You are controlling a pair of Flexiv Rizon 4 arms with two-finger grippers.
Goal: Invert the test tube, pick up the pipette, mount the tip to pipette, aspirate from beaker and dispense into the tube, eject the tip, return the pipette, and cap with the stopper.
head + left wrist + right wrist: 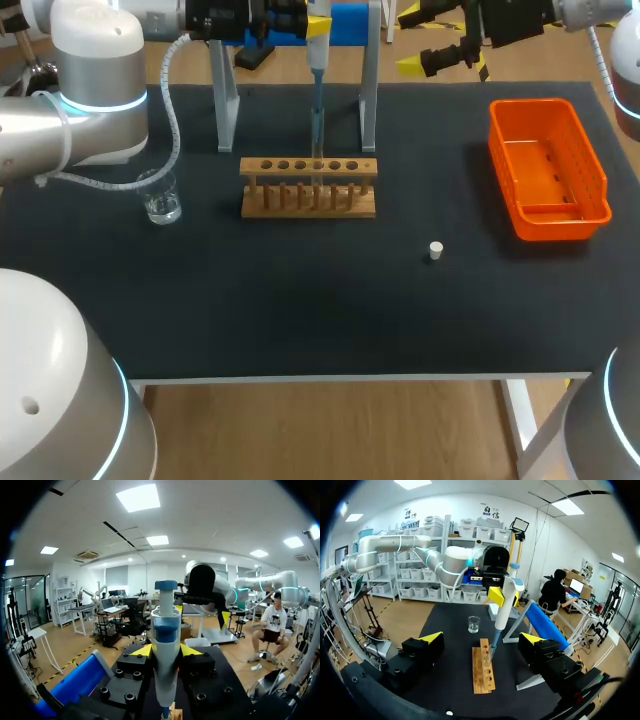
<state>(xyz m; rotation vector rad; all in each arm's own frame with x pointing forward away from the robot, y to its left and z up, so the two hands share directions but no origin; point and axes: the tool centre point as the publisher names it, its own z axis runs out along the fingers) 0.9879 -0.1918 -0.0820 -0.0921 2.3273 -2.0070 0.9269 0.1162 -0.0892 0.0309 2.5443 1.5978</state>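
**Pipette is plumb over the rack, so line up the tip before you dispense**

Your left tool [166, 651] is clamped on the pipette [318, 60], one yellow tip on each side of the body, out over the back of the counter [300, 300]. The long axis is straight up and down, with the tip pointing down at one of the middle holes of the rack [308, 200]. That's where the tube [318, 188] sits. It's clear glass, so I can't tell if the tip is actually inside its mouth or just above it.

That's the one thing to watch, I'd say. The tip has to go straight down the tube's axis, no tilt, or it'll catch the rim.

Your right tool [482, 638] is wide open and empty. It's hanging back on the right and facing the rack.

The beaker [160, 197] is off to the left of the rack. The stopper [435, 250] lies loose on the right, nearer your right arm, so capping looks like a job for that side. The bin [500, 130] is further right, and my guess is the tip gets ejected there.
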